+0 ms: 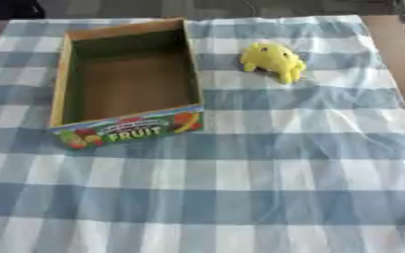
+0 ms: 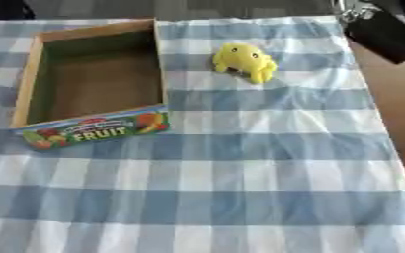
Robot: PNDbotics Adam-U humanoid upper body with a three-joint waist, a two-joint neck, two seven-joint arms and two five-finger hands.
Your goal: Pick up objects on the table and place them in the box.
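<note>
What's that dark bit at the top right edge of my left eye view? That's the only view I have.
Observer: The right eye view shows much more of it: a black shape with silver bits, probably the robot's right arm.
Operator: Is it touching the yellow toy?
Observer: No. It sits over the table where the wood is bare beside the cloth, apart from the yellow toy.
</note>
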